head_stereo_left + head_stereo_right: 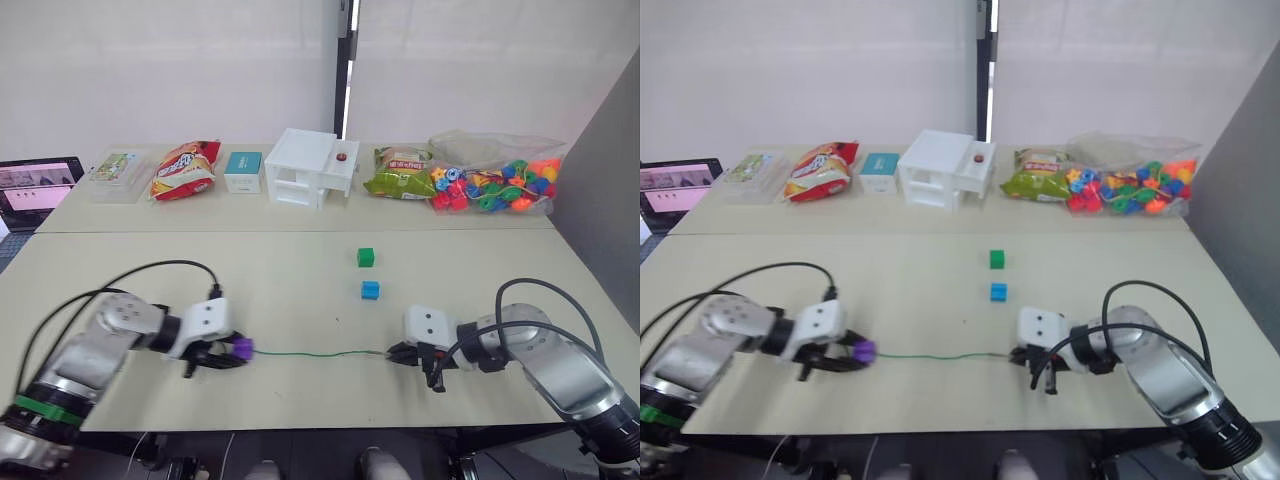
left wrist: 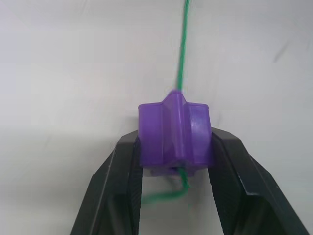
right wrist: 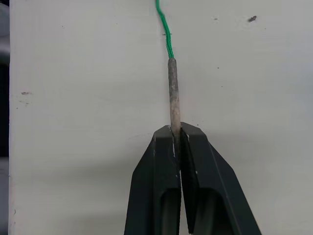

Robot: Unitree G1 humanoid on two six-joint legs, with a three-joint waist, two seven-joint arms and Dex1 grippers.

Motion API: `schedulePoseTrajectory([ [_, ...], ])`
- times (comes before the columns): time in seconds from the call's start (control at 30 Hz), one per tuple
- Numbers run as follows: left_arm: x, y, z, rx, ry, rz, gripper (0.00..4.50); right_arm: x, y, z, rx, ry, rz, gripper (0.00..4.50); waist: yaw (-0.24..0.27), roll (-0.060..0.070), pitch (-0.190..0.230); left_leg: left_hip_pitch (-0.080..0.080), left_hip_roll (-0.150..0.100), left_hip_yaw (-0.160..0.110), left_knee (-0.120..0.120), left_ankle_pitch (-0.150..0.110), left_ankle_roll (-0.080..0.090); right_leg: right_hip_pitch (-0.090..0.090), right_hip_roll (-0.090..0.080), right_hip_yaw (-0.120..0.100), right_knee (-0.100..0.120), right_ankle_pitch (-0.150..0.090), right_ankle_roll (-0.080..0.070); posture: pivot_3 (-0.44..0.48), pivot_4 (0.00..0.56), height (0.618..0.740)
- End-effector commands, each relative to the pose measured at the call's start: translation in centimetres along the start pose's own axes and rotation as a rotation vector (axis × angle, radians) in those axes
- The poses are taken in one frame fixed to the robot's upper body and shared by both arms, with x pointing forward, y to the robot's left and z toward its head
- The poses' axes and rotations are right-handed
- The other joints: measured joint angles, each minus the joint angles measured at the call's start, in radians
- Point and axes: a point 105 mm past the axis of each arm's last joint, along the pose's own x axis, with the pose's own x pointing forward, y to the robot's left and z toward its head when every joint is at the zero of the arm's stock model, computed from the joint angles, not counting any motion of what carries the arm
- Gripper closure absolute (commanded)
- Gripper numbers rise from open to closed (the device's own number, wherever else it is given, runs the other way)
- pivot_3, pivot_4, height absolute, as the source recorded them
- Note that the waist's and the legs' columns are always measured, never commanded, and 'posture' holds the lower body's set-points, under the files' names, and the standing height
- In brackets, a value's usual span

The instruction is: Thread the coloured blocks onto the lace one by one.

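We are holding the purple block (image 2: 174, 134) between the fingers of our left gripper (image 1: 222, 352), and the lace (image 1: 310, 352) is passing through it, so at least one block seems already threaded. Our right gripper (image 1: 405, 354) is pinching the stiff grey tip (image 3: 172, 93) with its fingers pressed together. The lace is lying stretched on the tabletop (image 1: 280, 290) between both grippers. The blue block (image 1: 370, 290) and the dark green block (image 1: 366, 257) are waiting just behind the lace, unthreaded, so we judge that most of the work is left. Far behind the lace, a clear bag (image 1: 495, 175) is containing many bright beads, beside a green snack bag.
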Motion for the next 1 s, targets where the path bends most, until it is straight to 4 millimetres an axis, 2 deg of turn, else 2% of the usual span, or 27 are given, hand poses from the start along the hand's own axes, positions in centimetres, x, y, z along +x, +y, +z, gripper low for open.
schedulePoseTrajectory([
  [0.03,-2.7,0.5,-2.2,-0.003,0.072,0.001,3.13,0.0,-0.1,1.0,-0.041,-0.011,-0.01,4.5,-0.002,0.0,0.0,0.0,0.0,0.0,0.0,0.0,0.0,0.0,0.0,0.0,0.0,0.0,0.0,0.0,0.15,0.74],
  [0.13,-3.8,0.8,-3.5,-0.007,0.103,0.017,3.13,0.1,-0.2,1.1,-0.045,-0.013,-0.012,4.5,-0.003,0.0,0.0,0.0,0.0,0.0,0.0,0.0,0.0,0.0,0.0,0.0,0.001,0.0,0.0,0.0,0.15,0.74],
  [0.4,-4.3,0.7,-4.9,0.037,0.161,0.008,3.13,0.2,-0.2,1.3,-0.049,-0.014,-0.006,4.5,-0.007,0.0,0.0,0.0,0.0,0.0,0.0,0.0,0.0,-0.001,0.0,0.0,0.002,0.0,0.0,0.0,0.15,0.74],
  [0.53,-4.5,0.7,-4.0,0.033,0.112,0.011,3.13,0.2,-0.1,1.3,-0.048,-0.017,-0.003,4.5,-0.009,0.0,0.0,0.001,0.0,0.0,0.0,0.0,0.0,-0.001,0.001,0.0,0.002,0.0,0.0,0.0,0.15,0.74],
  [0.6,-4.7,1.0,-3.3,0.01,0.086,0.015,2.04,0.2,-0.1,1.4,-0.049,-0.019,-0.001,4.5,-0.009,0.0,0.0,0.0,0.0,0.0,0.0,0.0,0.0,-0.001,0.001,0.0,0.002,0.0,0.0,0.0,0.15,0.74],
  [0.73,-5.3,1.4,-1.2,0.02,0.034,0.016,0.75,0.2,-0.1,1.5,-0.049,-0.02,0.003,4.5,-0.008,0.0,0.0,0.0,0.0,0.0,0.0,0.0,0.0,-0.001,0.0,0.0,0.002,0.0,0.0,0.0,0.15,0.74],
  [0.8,-5.6,1.6,0.8,0.037,-0.009,0.006,0.07,0.3,0.0,1.5,-0.047,-0.02,0.007,4.5,-0.005,0.0,0.001,-0.001,0.0,0.0,0.0,0.0,0.0,-0.001,0.0,0.0,0.002,0.0,0.0,0.0,0.15,0.74],
  [0.87,-5.4,1.4,2.3,0.045,-0.052,-0.008,0.03,0.4,0.0,1.6,-0.047,-0.021,0.01,4.5,-0.004,-0.001,0.001,-0.001,0.0,0.0,0.0,0.0,0.0,-0.001,0.0,0.0,0.002,0.0,0.0,0.0,0.15,0.74],
  [1.0,-3.4,0.1,6.1,0.049,-0.188,-0.073,0.03,0.8,0.0,1.9,-0.047,-0.027,0.013,4.5,-0.007,0.0,0.001,-0.001,0.0,0.0,0.0,0.0,0.0,-0.001,0.0,0.0,0.002,0.0,0.0,0.0,0.15,0.74],
])
